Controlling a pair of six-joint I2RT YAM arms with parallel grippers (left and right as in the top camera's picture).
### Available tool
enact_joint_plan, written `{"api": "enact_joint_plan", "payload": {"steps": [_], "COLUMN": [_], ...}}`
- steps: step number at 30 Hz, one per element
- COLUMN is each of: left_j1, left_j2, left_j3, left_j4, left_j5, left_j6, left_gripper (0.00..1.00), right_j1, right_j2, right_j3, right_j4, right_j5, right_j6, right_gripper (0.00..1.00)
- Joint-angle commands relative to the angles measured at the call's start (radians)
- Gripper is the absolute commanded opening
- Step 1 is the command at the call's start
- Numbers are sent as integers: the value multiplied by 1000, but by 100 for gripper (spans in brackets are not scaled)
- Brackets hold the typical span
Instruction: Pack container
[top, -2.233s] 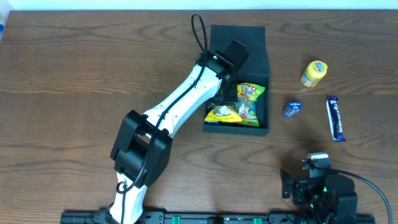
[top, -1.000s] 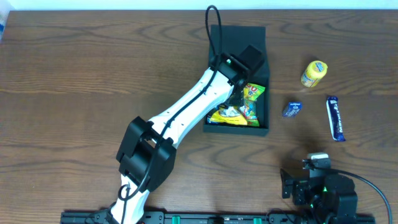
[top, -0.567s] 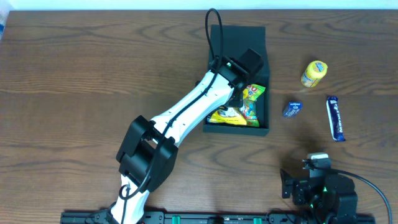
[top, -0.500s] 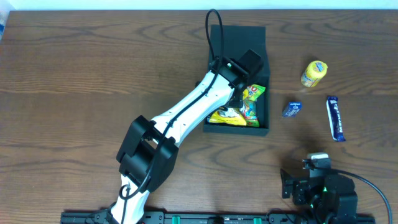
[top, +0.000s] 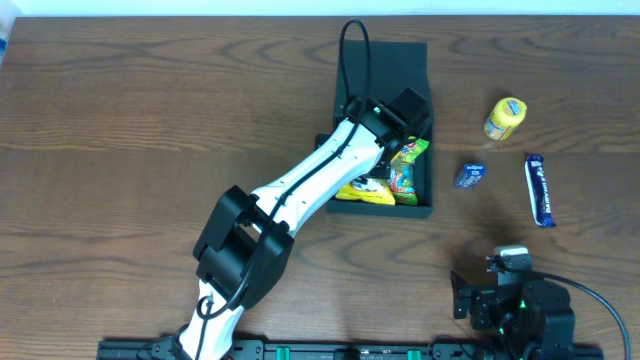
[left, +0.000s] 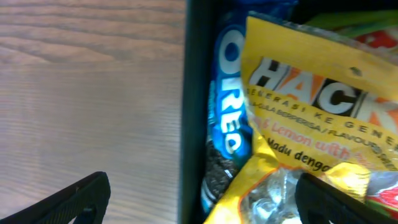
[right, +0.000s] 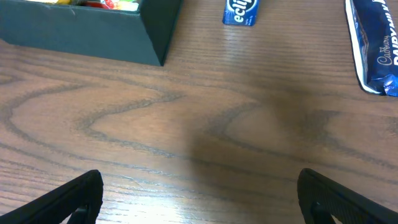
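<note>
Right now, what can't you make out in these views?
- Overhead: the left arm covers much of the container inside; the left jaws are hidden under the wrist.
- Left wrist: the Oreo pack lies partly under the yellow Hacks packet; both are cut off by the frame, and the small print is blurred.
- Right wrist: the Cadbury bar is cut by the right edge; the container wall hides its contents.

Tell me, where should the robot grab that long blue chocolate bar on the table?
Probably across its narrow width at mid-length, coming straight down from above. The chocolate bar lies flat on the table, both long edges free, leaving room on either side.
</note>
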Motion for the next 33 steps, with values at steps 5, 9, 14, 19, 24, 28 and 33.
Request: {"api": "enact_joint_plan", "payload": {"steps": [5,9,14,19,24,28,33], "left_j1": [10,12,-17,-31,-31,-30,-26], "left_j2": [-184,-270,-372,-531,-762,-941,-1144], "left_j3": [10,9,-18,-178,-423,-561,-720], "left_j4": [-37,-60,-125,-130,-46,-21,-7], "left_j5": [-59,-84,-144,-148,-119,-118,-157], "left_j6": [0,0,0,0,0,0,0], "left_gripper": [96,96,96,95,95,95,95], "right_j1": [-10,-10,-10,-10,-10,-10,-10], "right_j2": [-6,-6,-6,-6,-6,-6,-6], "right_j3": [-6,-6,-6,-6,-6,-6,-6], "right_j4": [-4,-4,-5,-4,-4,-4,-4], "right_j5": [3,3,3,3,3,3,3], "right_j6": [3,3,3,3,3,3,3], "right_gripper": [99,99,99,99,99,99,99]}}
